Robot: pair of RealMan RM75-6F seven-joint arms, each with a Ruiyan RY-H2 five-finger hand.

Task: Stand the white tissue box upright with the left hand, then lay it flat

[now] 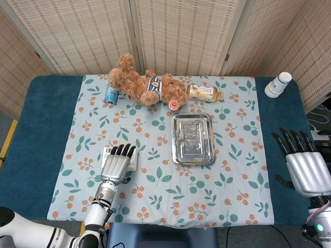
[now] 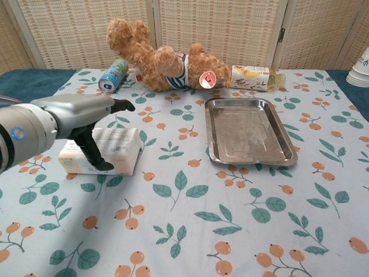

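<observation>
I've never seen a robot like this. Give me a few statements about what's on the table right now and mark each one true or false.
1. The left hand is over the tissue box. True.
2. The tissue box stands upright. False: it lies flat on the cloth.
3. The metal tray holds a teddy bear. False: the teddy bear lies behind it, on the cloth.
4. The right hand holds nothing, its fingers apart. True.
5. A blue can lies beside the bear. True.

Staged robot test bench, lab-like: blue table (image 1: 41, 129) under floral cloth (image 1: 155, 186), woven folding screens (image 1: 176, 31) behind its far edge, assorted props near that edge.
</observation>
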